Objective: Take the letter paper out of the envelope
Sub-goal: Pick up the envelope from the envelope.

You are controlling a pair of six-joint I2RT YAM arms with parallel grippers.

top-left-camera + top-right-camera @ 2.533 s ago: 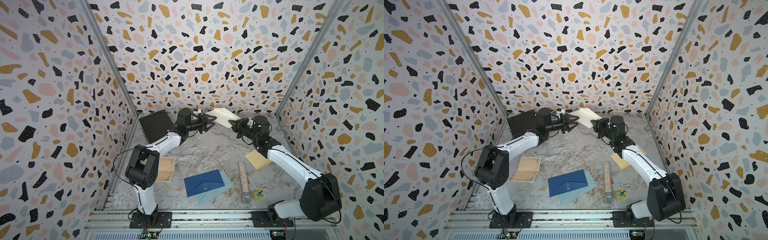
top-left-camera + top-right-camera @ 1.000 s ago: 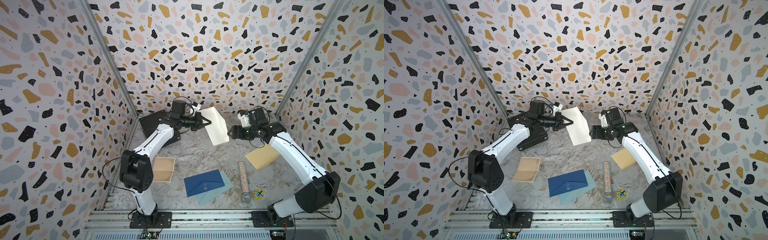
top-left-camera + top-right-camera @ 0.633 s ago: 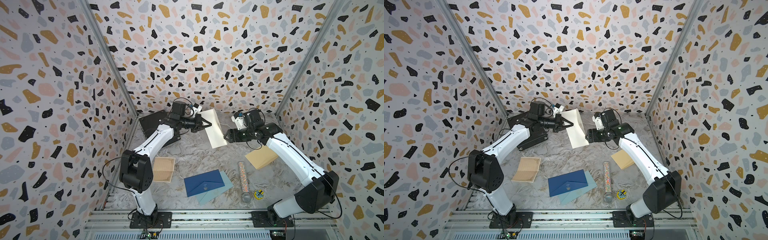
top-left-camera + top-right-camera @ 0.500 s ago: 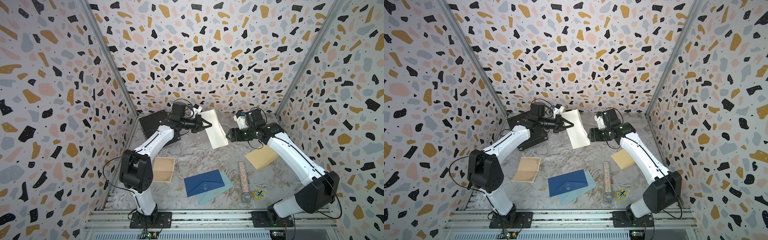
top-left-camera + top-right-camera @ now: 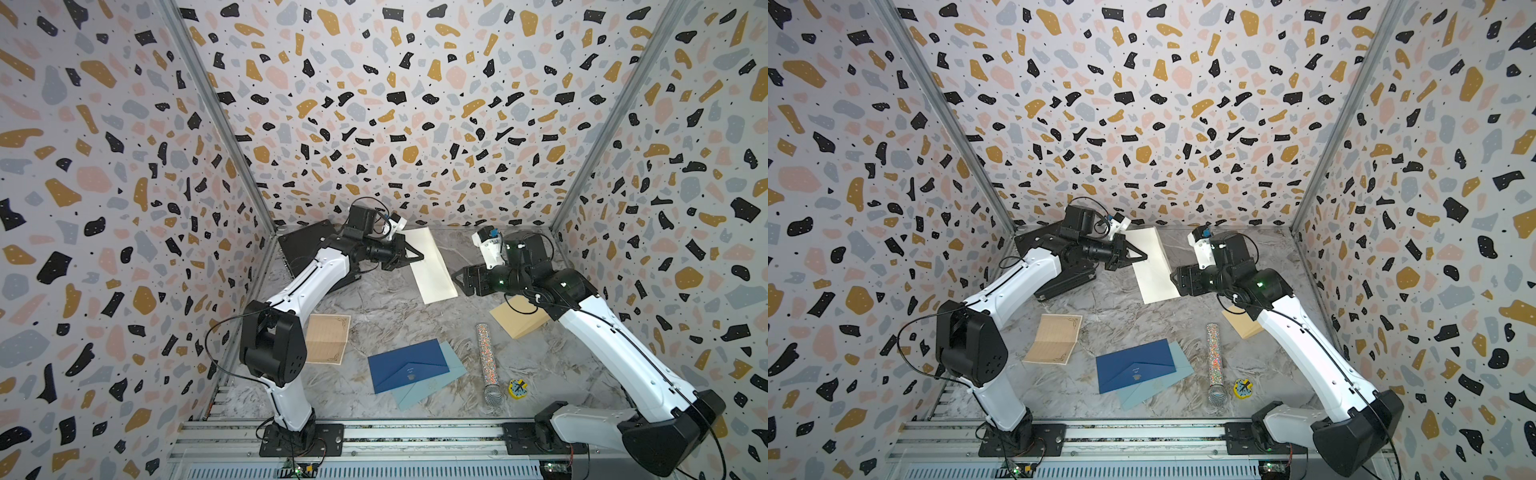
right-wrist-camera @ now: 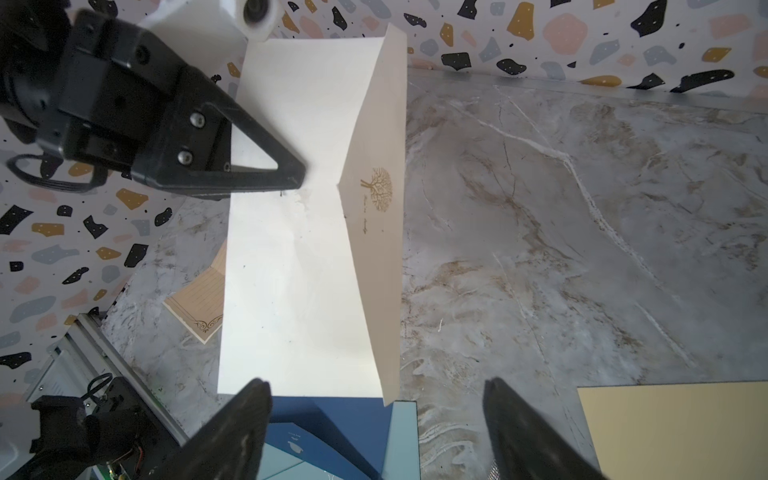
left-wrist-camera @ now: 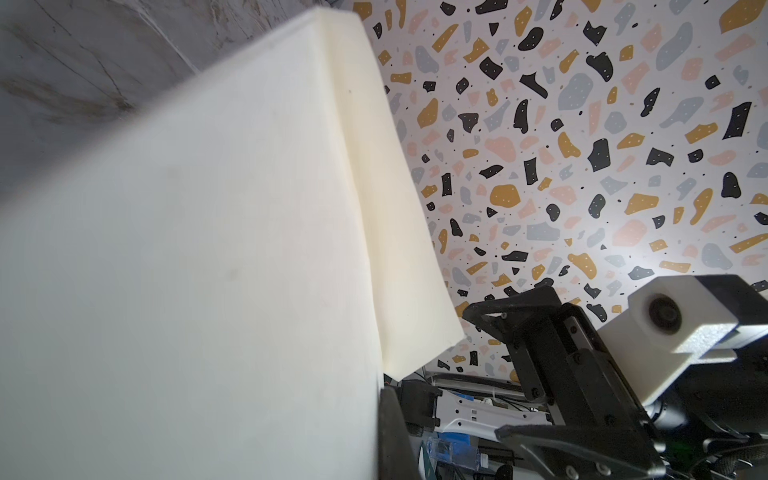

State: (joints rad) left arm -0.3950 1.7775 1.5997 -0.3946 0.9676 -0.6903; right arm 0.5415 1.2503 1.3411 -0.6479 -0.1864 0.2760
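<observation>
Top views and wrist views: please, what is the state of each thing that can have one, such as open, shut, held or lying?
cream envelope: held in the air, flap lifted open.
left gripper: shut on the cream envelope's edge.
right gripper: open, holding nothing.
dark blue envelope: flap shut, lying flat.
tan letter paper: unfolded, lying flat.
glitter tube: lying on its side.

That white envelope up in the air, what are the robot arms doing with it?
The left gripper is shut on one edge of the envelope and holds it up above the table. The envelope's flap stands open. The right gripper is open and hangs next to a corner of the envelope, not gripping it. No letter paper shows coming out yet.
</observation>
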